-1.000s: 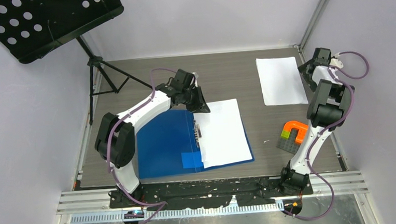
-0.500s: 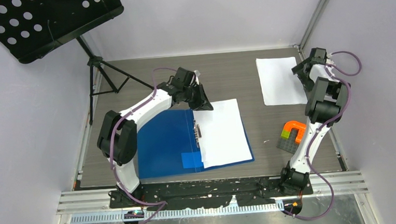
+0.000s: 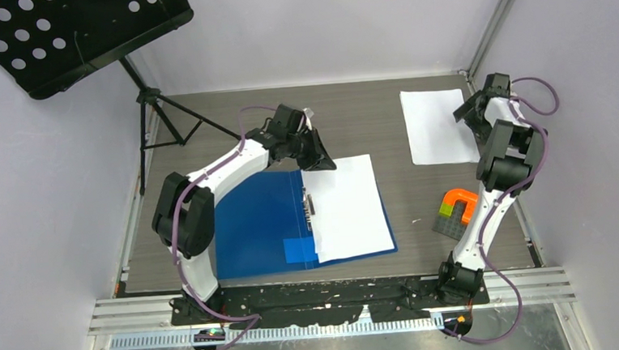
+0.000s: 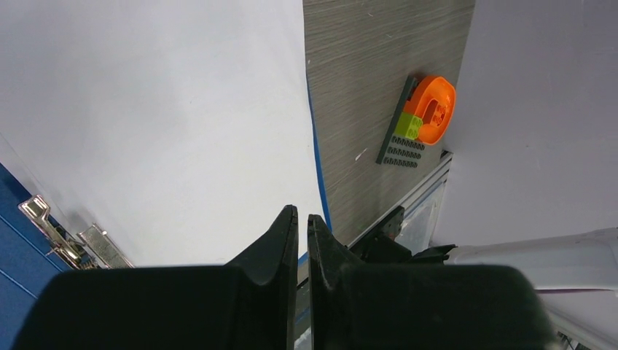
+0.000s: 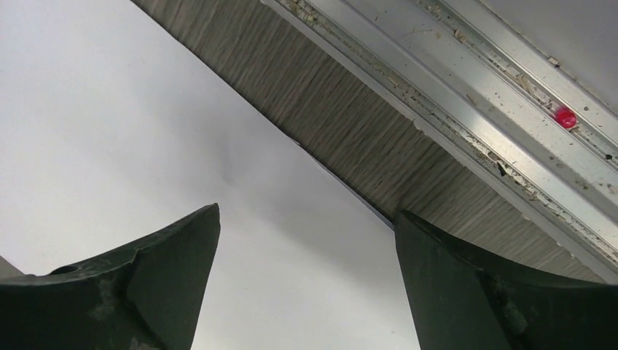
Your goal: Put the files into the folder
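Up close, the left gripper (image 4: 302, 213) has its two black fingers drawn almost together, with only a hairline gap between them. No paper edge is pinched there. It sits at the far left corner of a white sheet (image 3: 349, 209). That sheet lies flat on the right half of the open blue folder (image 3: 256, 223), near the middle of the table (image 3: 360, 119). A metal clip (image 3: 308, 203) runs along the folder's spine, just beside the sheet's left edge. A paler blue patch (image 3: 300, 249) shows on the folder near the sheet's near left corner.

The right gripper (image 5: 306, 211) is spread wide, holding nothing. It hangs over the right edge of a second sheet (image 3: 437, 126), which lies flat at the far right of the table, well apart from the folder. In the right wrist view, bare wood-grain table and a metal rail (image 5: 510, 109) run beyond that sheet's edge.

Between the folder and the right arm, an orange arch block (image 3: 460, 202) sits on a dark studded plate (image 3: 449, 225) beside a small green brick. A black music stand (image 3: 70, 35) on a tripod stands at the far left corner.
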`<state>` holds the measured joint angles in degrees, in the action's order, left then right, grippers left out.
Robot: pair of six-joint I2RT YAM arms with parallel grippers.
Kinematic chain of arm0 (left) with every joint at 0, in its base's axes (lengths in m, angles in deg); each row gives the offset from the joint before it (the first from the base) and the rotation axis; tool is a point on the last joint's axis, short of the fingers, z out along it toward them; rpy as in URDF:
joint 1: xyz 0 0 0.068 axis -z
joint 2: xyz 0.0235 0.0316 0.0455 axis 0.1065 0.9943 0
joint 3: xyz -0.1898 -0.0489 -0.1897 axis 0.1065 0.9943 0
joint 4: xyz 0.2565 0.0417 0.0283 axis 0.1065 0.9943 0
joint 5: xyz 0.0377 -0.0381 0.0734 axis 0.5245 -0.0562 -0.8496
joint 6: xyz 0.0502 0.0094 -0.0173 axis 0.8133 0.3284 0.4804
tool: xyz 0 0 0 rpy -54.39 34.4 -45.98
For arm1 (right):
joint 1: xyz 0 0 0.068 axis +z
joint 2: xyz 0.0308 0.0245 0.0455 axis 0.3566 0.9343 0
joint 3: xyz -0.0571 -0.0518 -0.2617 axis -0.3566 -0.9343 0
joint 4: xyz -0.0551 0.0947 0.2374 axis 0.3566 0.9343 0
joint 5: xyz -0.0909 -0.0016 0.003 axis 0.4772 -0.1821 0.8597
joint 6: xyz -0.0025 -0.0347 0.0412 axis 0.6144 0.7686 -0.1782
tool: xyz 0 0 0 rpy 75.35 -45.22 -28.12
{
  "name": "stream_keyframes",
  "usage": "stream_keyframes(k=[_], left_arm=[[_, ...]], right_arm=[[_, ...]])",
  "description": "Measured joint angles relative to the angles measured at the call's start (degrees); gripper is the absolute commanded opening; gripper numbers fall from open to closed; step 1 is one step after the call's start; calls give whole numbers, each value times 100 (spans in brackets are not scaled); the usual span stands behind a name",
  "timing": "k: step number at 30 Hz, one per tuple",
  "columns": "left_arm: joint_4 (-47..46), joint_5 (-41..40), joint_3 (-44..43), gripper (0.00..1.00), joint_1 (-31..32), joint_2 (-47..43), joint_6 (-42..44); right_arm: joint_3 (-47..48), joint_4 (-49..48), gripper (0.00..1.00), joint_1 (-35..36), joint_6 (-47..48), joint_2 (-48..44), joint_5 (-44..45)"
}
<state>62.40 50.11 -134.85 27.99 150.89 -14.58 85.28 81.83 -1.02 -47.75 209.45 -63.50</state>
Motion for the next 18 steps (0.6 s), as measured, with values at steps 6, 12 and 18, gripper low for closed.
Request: stream_keyframes(k=[6,12,18], left_arm=[[-52,7,-149,7,-2,214,-136],[-63,48,-273,8,-11,407,-225],[-74,125,-422,7,-11,420,-251]], right_arm=[[83,341,95,238,481,13,229],[903,1209,95,442,890,452,293],[1928,1939,95,535,1163,997,131]])
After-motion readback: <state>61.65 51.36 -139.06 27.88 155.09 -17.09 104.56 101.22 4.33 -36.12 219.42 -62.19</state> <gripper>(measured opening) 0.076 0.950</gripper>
